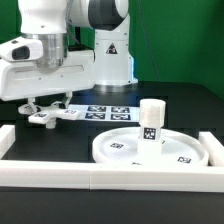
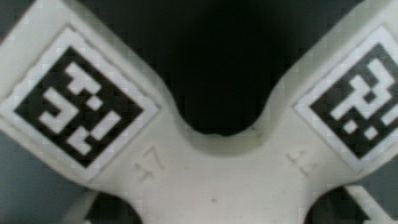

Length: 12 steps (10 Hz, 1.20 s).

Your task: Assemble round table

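My gripper (image 1: 40, 106) is at the exterior view's left, shut on the white cross-shaped foot (image 1: 55, 116), which it holds level just above the black table. In the wrist view the foot (image 2: 205, 170) fills the frame, with a square tag on each of two arms, and sits between the jaws of my gripper (image 2: 214, 208). The large rimmed round disc (image 1: 120, 150) lies flat at the exterior view's right front. The short cylindrical post (image 1: 151, 122) stands upright on the disc, a tag on its side.
The marker board (image 1: 108, 112) lies flat behind the foot, near the arm's base (image 1: 110, 70). White border rails run along the front (image 1: 100, 178) and at both sides (image 1: 8, 135) of the work area.
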Available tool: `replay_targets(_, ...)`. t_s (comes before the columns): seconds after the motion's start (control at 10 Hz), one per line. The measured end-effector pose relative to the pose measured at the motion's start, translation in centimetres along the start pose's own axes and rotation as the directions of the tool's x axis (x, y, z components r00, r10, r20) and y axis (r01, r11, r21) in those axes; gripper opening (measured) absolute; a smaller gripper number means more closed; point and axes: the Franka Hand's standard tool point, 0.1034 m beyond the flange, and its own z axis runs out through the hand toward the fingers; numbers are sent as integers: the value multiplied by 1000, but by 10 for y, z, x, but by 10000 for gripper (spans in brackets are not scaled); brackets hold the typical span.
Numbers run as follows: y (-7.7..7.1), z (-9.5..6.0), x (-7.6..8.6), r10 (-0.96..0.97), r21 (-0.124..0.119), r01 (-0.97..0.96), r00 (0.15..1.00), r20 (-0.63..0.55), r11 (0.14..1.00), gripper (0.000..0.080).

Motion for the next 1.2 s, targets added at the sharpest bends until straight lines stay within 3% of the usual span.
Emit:
replay_targets(0.1,-1,-1,2,0,0,0,1000,-1,1000,440)
replay_targets(0.3,-12,-15,20,1,-26,-2,999,-32,1000,440)
replay_targets(0.4,-27,-25,32,50,-10,-51,998,-33,999,440)
replay_targets(0.8,-86,-81,100,213,33,-211,976,-53,977,442)
replay_targets(1.0,-96,-105,137,266,46,-264,962,-65,964,442)
replay_targets(1.2,-103,-118,180,337,56,-333,939,-71,941,442)
